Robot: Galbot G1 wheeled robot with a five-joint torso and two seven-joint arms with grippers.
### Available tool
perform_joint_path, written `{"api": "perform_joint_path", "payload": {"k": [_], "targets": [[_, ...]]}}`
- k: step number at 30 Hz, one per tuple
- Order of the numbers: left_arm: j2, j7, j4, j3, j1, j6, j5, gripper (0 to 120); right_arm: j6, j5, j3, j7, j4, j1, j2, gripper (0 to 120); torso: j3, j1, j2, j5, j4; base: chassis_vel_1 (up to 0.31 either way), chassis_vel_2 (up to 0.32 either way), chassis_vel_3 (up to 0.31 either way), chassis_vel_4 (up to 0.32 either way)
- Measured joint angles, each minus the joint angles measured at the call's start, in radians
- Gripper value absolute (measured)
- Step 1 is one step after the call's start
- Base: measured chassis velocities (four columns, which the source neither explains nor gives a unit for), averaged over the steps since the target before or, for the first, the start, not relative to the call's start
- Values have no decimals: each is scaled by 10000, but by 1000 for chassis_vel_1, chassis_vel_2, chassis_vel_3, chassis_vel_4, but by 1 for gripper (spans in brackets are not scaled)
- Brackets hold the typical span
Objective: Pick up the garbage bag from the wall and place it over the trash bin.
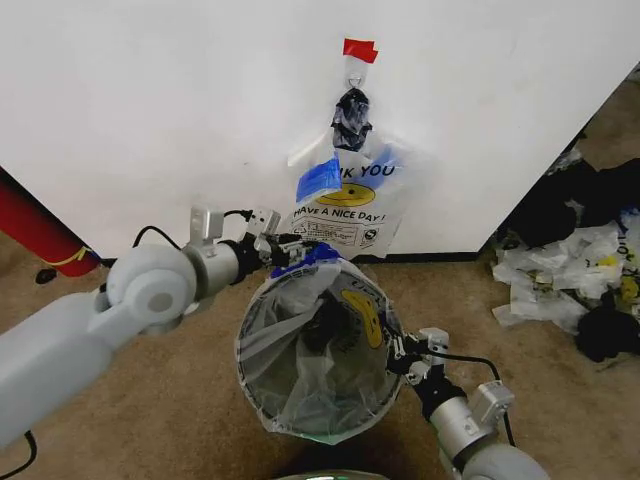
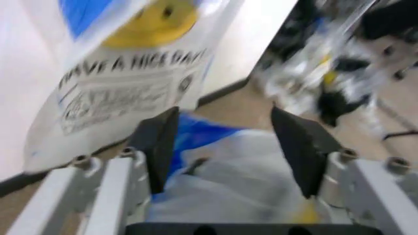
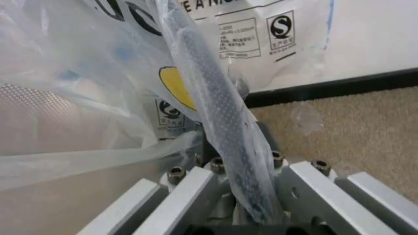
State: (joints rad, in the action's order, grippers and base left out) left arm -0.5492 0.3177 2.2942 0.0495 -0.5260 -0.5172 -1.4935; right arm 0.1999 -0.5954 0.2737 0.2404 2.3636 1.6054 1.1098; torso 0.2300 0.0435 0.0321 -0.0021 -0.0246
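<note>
Garbage bag (image 1: 330, 330) is off the wall (image 1: 150, 100) and draped over the trash bin (image 1: 300, 415), film stretched across the mouth, yellow smiley lying toward the bin's right rim. A second printed bag (image 1: 350, 205) hangs on the wall just behind the bin, from a hook under a red tape strip (image 1: 360, 49).

Handling, as I judge it: very light, limp, slick film. It will slide, cling and tear if dragged over the thin rim. Best taken at the hem or a bunched fold, never the flat panel, and tugged outward and down past the rim.

My left gripper (image 1: 280, 247) sits at the bin's back rim, wall side. Jaws stand wide apart, released, with the bag's blue-patched edge lying between the pads (image 2: 160, 142) but not pinched.

My right gripper (image 1: 400, 350) is at the bin's right rim. Jaws are clenched on a twisted rope of the bag's film and what looks like the rim beneath it.

Risk: the free back edge could slip into the bin.
</note>
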Motion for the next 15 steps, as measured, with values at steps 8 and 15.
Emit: {"api": "perform_joint_path", "payload": {"k": [8, 15], "targets": [[187, 189, 1284, -1222, -1437, 1774, 1484, 95, 854, -819, 491, 1292, 485, 353, 529, 0, -1, 0, 1, -6, -10, 0, 0, 0, 0], [-251, 584, 2092, -3111, -4870, 2736, 3830, 100, 2127, -3273, 939, 3097, 976, -10, 870, 0, -1, -1, 1, 9, -2, 0, 0, 0, 0]]}}
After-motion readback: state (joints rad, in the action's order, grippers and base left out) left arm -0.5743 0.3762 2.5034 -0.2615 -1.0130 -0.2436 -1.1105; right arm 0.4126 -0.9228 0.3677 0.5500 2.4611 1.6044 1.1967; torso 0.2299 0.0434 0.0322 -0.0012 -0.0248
